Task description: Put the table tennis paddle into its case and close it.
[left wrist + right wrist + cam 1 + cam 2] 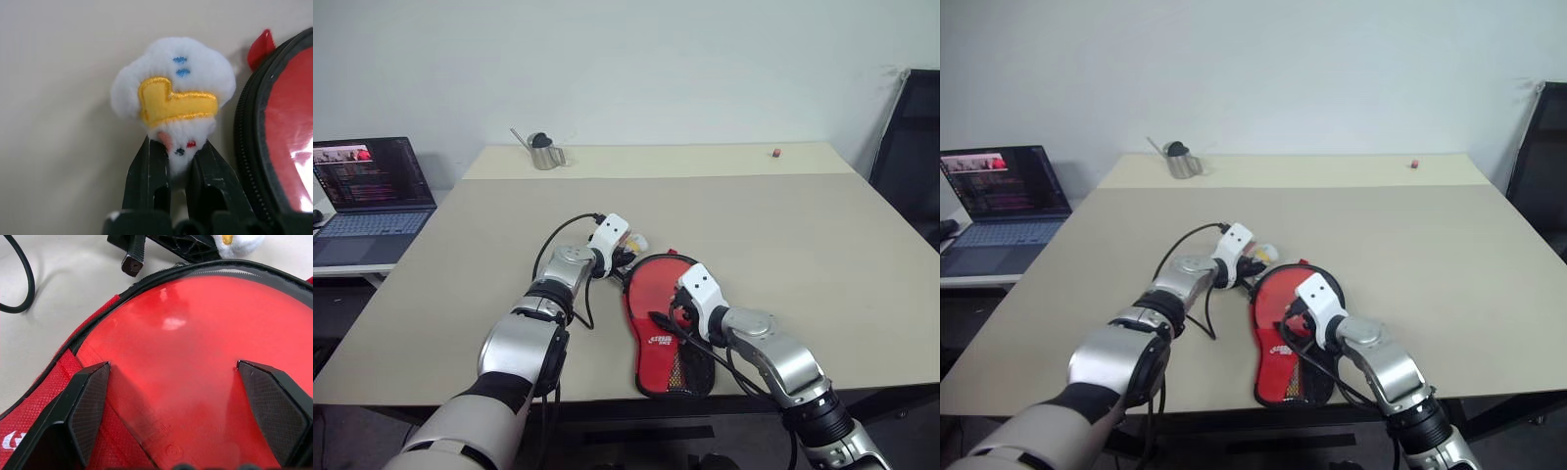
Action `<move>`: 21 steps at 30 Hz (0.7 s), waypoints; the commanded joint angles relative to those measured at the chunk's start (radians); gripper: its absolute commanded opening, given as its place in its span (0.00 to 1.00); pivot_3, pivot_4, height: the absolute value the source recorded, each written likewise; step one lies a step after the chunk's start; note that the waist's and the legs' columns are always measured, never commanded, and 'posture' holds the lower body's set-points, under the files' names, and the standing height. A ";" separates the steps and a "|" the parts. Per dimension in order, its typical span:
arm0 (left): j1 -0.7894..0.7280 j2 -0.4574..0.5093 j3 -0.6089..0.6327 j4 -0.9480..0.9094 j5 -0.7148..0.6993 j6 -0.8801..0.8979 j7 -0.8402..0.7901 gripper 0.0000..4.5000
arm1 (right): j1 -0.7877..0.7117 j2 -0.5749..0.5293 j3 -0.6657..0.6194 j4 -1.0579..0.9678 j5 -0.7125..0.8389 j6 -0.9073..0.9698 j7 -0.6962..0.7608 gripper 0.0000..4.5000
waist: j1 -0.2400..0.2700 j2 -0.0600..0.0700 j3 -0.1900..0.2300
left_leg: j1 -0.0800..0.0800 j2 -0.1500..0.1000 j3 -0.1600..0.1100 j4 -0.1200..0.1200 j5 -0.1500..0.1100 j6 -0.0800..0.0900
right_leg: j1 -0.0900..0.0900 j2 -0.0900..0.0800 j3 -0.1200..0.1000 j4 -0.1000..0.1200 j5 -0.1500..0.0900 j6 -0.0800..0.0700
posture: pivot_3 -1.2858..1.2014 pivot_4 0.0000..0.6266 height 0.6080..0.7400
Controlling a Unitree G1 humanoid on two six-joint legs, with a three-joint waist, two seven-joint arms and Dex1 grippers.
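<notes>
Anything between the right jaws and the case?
Nothing visible. The right gripper hangs open directly over the case, its clear window and red panel right below. The left gripper is shut on a white plush charm beside the case.

I count one case on the table, with one red table tennis paddle showing through its clear window, and one small white-and-yellow plush charm just beside the case's rim. Farther off I see one metal cup, one tiny red object and one open laptop.
</notes>
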 commanded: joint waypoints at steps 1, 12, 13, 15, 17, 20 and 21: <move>-0.018 0.010 -0.027 -0.001 0.044 -0.030 0.036 0.03 | 0.047 -0.011 0.055 0.036 -0.027 0.032 0.006 1.00 | 0.000 0.000 -0.002 | 0.000 0.000 0.000 0.000 0.000 0.000 | 0.000 0.000 0.000 0.000 0.000 0.000 | 0.52 0.24 1.00; -0.029 0.047 -0.041 -0.029 0.072 -0.074 0.058 0.03 | 0.094 0.009 0.070 0.011 -0.034 0.046 -0.022 1.00 | -0.006 0.000 -0.007 | 0.002 0.001 0.000 0.000 -0.001 0.001 | 0.001 0.002 0.000 0.000 0.000 0.000 | 0.52 0.24 1.00; -0.025 0.052 -0.017 -0.037 0.049 -0.072 0.066 0.03 | 0.094 0.011 0.070 0.014 -0.034 0.045 -0.022 1.00 | -0.006 0.000 -0.007 | 0.002 0.001 0.000 0.000 -0.001 0.001 | 0.001 0.002 0.000 0.000 0.000 0.000 | 0.52 0.24 1.00; -0.014 0.061 0.026 -0.052 0.008 -0.069 0.080 0.03 | 0.094 0.014 0.073 0.019 -0.035 0.041 -0.021 1.00 | -0.006 0.000 -0.007 | 0.002 0.001 -0.001 0.000 -0.001 0.001 | 0.001 0.002 0.000 0.000 0.000 0.000 | 0.52 0.24 1.00; 0.001 0.065 0.081 -0.064 -0.044 -0.059 0.095 0.03 | 0.091 0.018 0.073 0.028 -0.035 0.037 -0.019 1.00 | -0.006 0.000 -0.007 | 0.002 0.001 0.000 0.000 -0.001 0.001 | 0.001 0.002 0.000 0.000 0.000 0.000 | 0.52 0.24 1.00; 0.030 0.055 0.148 -0.084 -0.115 -0.039 0.085 0.03 | 0.087 0.023 0.075 0.040 -0.037 0.030 -0.017 1.00 | -0.008 0.000 -0.007 | 0.002 0.002 0.000 0.000 -0.001 0.001 | 0.001 0.002 0.001 0.001 0.000 0.000 | 0.52 0.24 1.00; 0.041 0.054 0.146 -0.088 -0.112 -0.042 0.085 0.03 | 0.086 0.024 0.076 0.043 -0.038 0.028 -0.016 1.00 | -0.009 0.000 -0.007 | 0.003 0.002 0.000 0.000 -0.001 0.001 | 0.001 0.002 0.001 0.001 0.000 0.000 | 0.52 0.24 1.00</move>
